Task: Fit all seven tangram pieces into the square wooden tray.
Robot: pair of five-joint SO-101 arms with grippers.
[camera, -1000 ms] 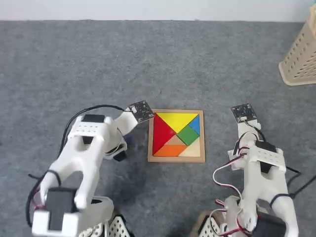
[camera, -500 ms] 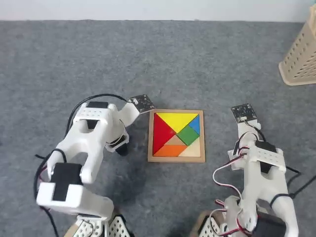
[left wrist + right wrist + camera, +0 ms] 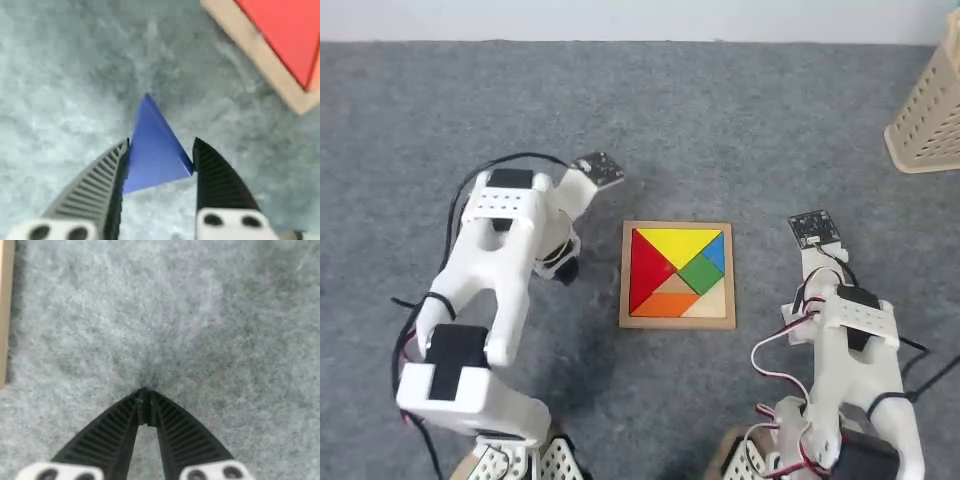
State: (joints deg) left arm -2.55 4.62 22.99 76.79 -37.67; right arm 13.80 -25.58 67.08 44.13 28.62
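White arms [image 3: 495, 270], black ribbed fingers [image 3: 215, 175], black cables [image 3: 525, 156]

Tabletop [image 3: 720, 120] is being covered by grey felt; its far right corner is being occupied by a beige slotted basket [image 3: 935, 110].

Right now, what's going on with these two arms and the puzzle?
The left gripper is shut on a small blue triangle over the grey carpet, just beside the square wooden tray. The tray holds six coloured pieces, with one corner gap bare. The right gripper is shut and empty on the tray's other side.
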